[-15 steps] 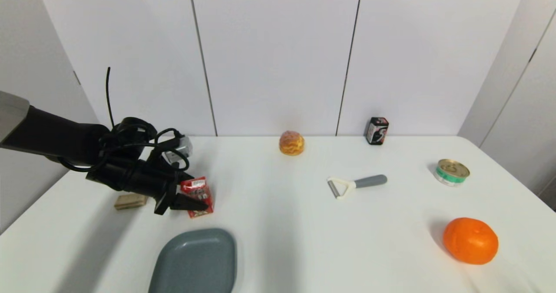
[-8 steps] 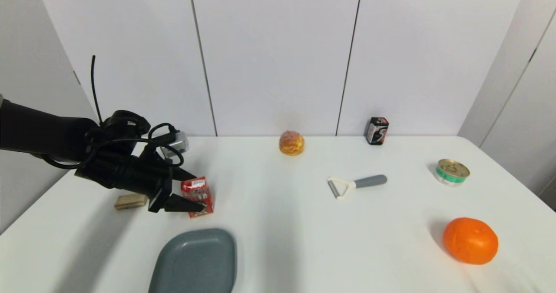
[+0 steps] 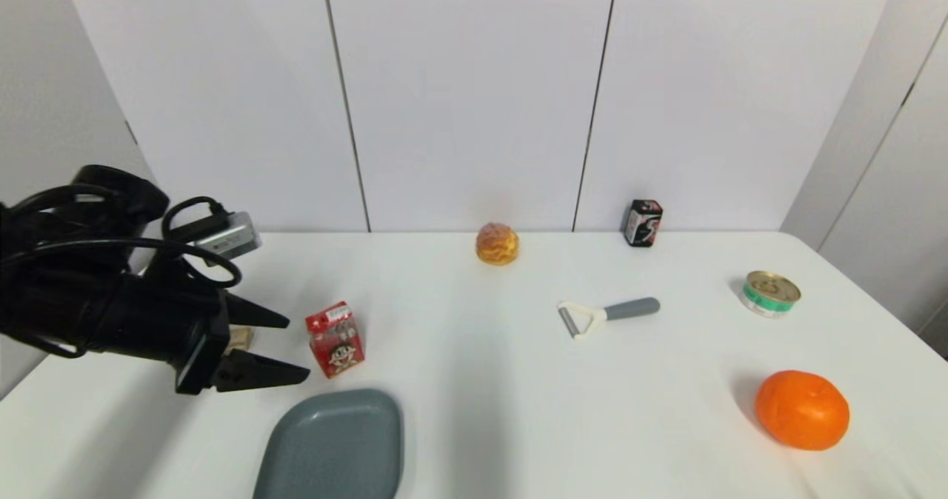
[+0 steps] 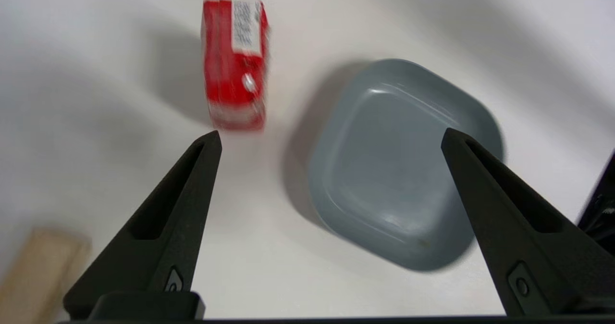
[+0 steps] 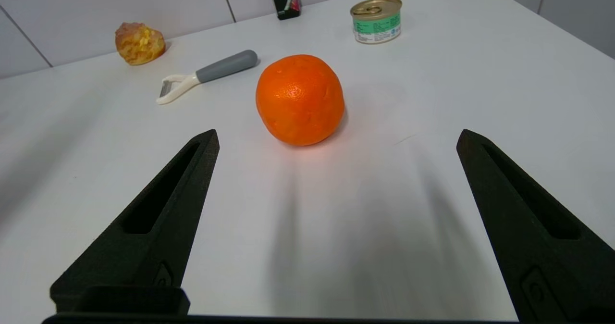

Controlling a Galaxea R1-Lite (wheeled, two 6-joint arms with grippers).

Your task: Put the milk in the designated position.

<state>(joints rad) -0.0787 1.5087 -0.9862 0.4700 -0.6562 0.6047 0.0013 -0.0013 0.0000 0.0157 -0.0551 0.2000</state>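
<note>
The milk (image 3: pixel 335 338), a small red carton with a cartoon face, stands upright on the white table (image 3: pixel 474 380) just behind the grey plate (image 3: pixel 333 447), and the left gripper (image 3: pixel 285 347) hovers beside both with its fingers spread wide, gripping nothing. The left wrist view shows only the carton's narrow printed side (image 4: pixel 234 62), never the face. Out of the head view, the right gripper (image 5: pixel 336 139) appears only in its own wrist view, wide open and empty before an orange (image 5: pixel 300 99).
</note>
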